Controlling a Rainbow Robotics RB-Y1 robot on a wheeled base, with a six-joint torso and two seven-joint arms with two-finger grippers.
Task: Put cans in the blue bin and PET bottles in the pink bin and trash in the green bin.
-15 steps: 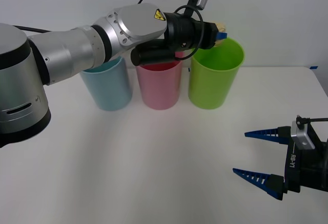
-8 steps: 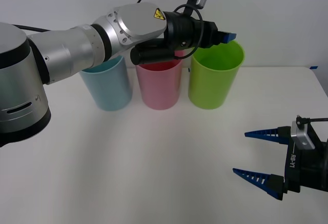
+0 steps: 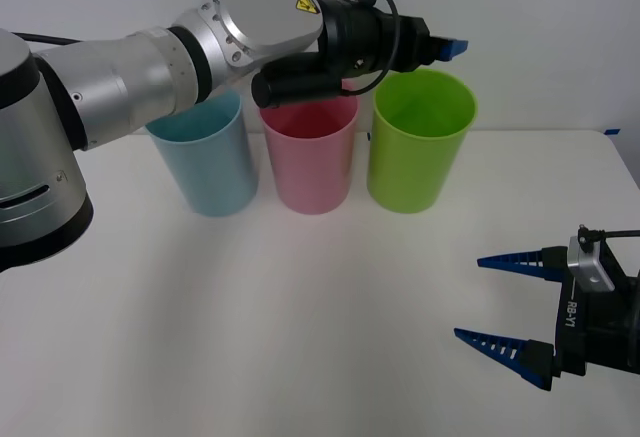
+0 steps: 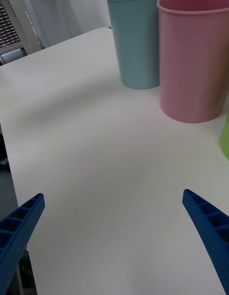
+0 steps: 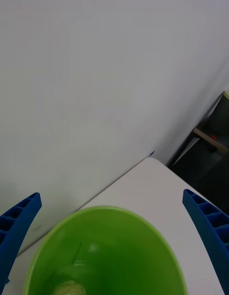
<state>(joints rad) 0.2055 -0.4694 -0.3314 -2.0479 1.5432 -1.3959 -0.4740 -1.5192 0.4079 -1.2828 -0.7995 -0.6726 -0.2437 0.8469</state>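
My left gripper (image 3: 445,49) hangs open just above the rim of the green bin (image 3: 420,147), with nothing between its fingers. In the left wrist view the gripper (image 5: 110,195) looks down into the green bin (image 5: 105,247), where the pale lumpy trash (image 5: 67,289) lies at the bottom. The pink bin (image 3: 308,157) stands in the middle of the row and the blue bin (image 3: 205,162) at its left. My right gripper (image 3: 469,297) rests open and empty low over the table at the near right, facing the pink bin (image 4: 193,61) and blue bin (image 4: 138,37).
The three bins stand close together along the back of the white table (image 3: 300,317). My left arm (image 3: 150,67) stretches across above the blue and pink bins. A wall rises right behind the bins.
A second ago the trash sat between my left fingers over the green bin. It has been let go and lies inside. The left arm has risen a little. The right arm is still.
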